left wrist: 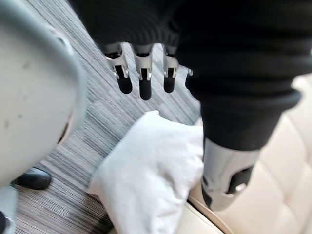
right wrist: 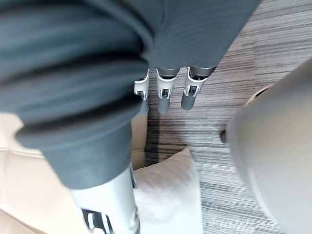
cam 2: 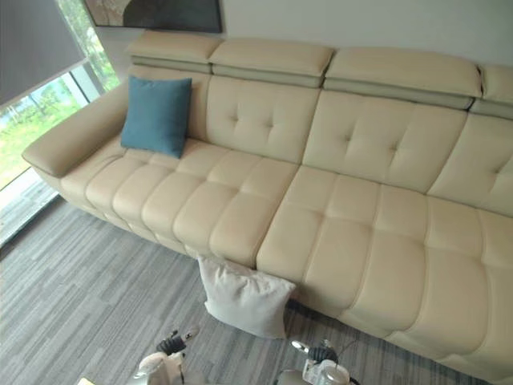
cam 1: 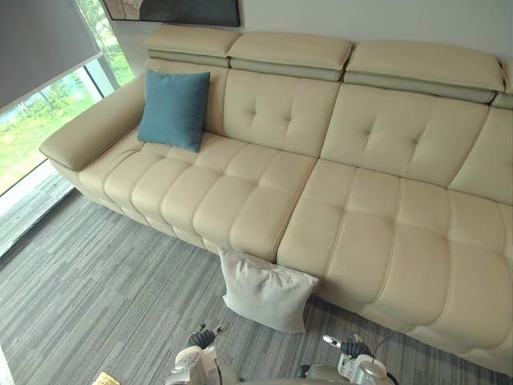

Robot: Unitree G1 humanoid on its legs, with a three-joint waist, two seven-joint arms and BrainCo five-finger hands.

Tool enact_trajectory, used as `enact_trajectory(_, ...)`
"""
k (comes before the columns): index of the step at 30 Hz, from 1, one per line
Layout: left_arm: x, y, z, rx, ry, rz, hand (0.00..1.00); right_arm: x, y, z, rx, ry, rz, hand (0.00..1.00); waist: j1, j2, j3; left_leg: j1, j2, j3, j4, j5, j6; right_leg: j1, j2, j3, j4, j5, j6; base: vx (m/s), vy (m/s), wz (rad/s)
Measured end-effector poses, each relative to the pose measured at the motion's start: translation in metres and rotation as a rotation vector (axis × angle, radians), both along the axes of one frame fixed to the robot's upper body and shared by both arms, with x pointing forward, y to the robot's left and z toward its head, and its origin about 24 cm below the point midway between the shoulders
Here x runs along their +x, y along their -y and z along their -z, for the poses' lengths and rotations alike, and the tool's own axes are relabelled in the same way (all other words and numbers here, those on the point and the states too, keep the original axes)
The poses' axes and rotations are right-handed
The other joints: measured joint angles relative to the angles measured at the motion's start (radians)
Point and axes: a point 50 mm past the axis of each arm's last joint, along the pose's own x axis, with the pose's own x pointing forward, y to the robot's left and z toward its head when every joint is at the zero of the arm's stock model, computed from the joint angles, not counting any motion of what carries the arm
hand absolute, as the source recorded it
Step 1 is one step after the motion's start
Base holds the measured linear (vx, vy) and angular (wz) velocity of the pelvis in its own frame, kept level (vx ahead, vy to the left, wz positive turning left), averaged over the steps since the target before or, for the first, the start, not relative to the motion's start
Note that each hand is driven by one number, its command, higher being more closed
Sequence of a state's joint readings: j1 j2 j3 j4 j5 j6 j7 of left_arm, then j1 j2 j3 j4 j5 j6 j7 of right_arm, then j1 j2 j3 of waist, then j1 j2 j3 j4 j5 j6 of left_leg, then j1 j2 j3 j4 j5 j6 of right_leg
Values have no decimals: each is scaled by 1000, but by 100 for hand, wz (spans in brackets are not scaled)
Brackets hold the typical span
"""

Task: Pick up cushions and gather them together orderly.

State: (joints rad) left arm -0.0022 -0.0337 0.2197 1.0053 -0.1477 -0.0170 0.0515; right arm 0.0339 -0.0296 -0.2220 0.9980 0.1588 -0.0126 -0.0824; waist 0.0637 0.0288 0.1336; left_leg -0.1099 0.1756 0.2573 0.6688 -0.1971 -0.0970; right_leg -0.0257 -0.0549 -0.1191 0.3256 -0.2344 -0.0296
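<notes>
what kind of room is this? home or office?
Likely a lounge or living room; can't tell which. Long cream tufted sofa with a blue cushion on it, a white cushion on the grey striped carpet against the sofa's front, and a tall window with a roller blind.

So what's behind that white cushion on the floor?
The white cushion leans on the sofa front, standing on grey carpet. The part right behind is covered.

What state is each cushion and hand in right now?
white cushion, on the floor, leaning against the sofa front.
blue cushion, upright on the seat, propped against the backrest by the armrest.
left hand, open, holding nothing.
right hand, open, holding nothing.
</notes>
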Motion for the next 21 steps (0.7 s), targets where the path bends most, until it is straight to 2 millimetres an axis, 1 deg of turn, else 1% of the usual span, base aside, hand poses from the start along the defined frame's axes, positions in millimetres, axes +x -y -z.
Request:
enact_trajectory(1,-1,0,0,0,1,-1,0,0,-1,0,2,0,-1,0,0,-1,-1,0,4,-4,4,-9,5,7,5,8,-1,-3,-2,115,70,-65)
enact_trajectory(2,0,-1,0,-5,7,4,0,0,-2,0,4,0,-1,0,-4,-5,-1,-6,5,-23,-29,-30,23,12,10,40,-1,-11,0,72,55,-51)
enact_trajectory(3,1,-1,-1,-6,11,5,0,0,-2,0,3,0,-1,0,-4,-6,-2,-9,5,-26,-45,-32,20,10,10,49,0,-13,3,104,110,-69)
enact_trajectory(4,1,-1,-1,-7,13,6,0,-1,-1,0,2,0,0,0,-3,-9,0,-13,-5,-49,-118,-34,18,4,8,82,4,-19,13,52,94,-47)
enact_trajectory(5,1,-1,-1,-7,14,5,0,0,-1,0,1,0,-2,0,-3,-10,0,-13,-14,-73,-154,-33,18,1,7,98,7,-22,19,95,197,-66)
enact_trajectory(6,1,0,-1,-8,14,5,0,0,-2,0,-2,-2,-14,0,-2,-12,0,-12,-34,-132,-243,-27,19,-10,5,134,29,-35,38,116,263,-64)
enact_trajectory(7,1,1,-1,-10,14,7,0,0,0,0,-9,-3,-28,0,-1,-4,-5,-6,-41,-167,-309,-8,12,-26,9,151,53,-46,54,143,328,-84)
enact_trajectory(8,1,-3,-1,1,13,11,0,0,-3,1,-8,-11,-48,0,4,-23,-11,9,-69,-142,-314,-13,4,-41,-6,201,74,-58,69,122,268,-63)
enact_trajectory(10,-2,-6,0,13,-3,18,0,-2,-8,2,2,-17,-58,0,-2,-42,-27,10,-84,-100,-310,-23,22,-42,-29,224,49,-48,91,187,235,-45)
enact_trajectory(11,0,-8,0,20,-1,24,0,-2,-11,2,11,-16,-57,0,-6,-59,-33,9,-102,-97,-308,-25,26,-41,-43,237,33,-40,100,200,220,-29)
enact_trajectory(12,1,-8,-1,24,0,33,0,-2,-11,2,11,-17,-55,0,-5,-60,-34,10,-109,-95,-311,-27,29,-41,-50,238,29,-38,105,161,211,-18)
enact_trajectory(13,1,-6,1,26,-11,51,0,-3,-12,2,13,-20,-55,0,-3,-59,-33,22,-122,-78,-324,-33,40,-41,-66,243,28,-34,112,106,142,-11)
enact_trajectory(16,2,-4,0,25,-12,58,0,2,-13,1,13,-9,-59,0,-2,-48,-25,33,-135,-72,-335,-36,46,-47,-76,243,44,-32,116,73,90,-8)
enact_trajectory(17,4,-3,0,25,-8,57,0,8,-13,0,11,3,-61,0,0,-43,-18,26,-136,-73,-333,-36,46,-65,-76,242,67,-31,117,7,26,4)
enact_trajectory(19,16,-4,-5,38,20,45,0,18,-12,-4,3,30,-55,0,-1,-38,4,-39,-132,-79,-292,-36,46,-147,-73,235,145,-31,117,-36,-2,11)
enact_trajectory(20,26,-3,-8,47,41,49,0,29,-10,-8,-8,58,-52,0,-1,-33,20,-109,-129,-91,-241,-36,46,-213,-70,231,195,-32,117,-154,-48,25)
enact_trajectory(21,40,-2,-15,57,75,46,0,43,-5,-15,-29,96,-46,0,0,-28,44,-202,-125,-108,-177,-36,46,-301,-66,228,258,-32,118,-193,-59,25)
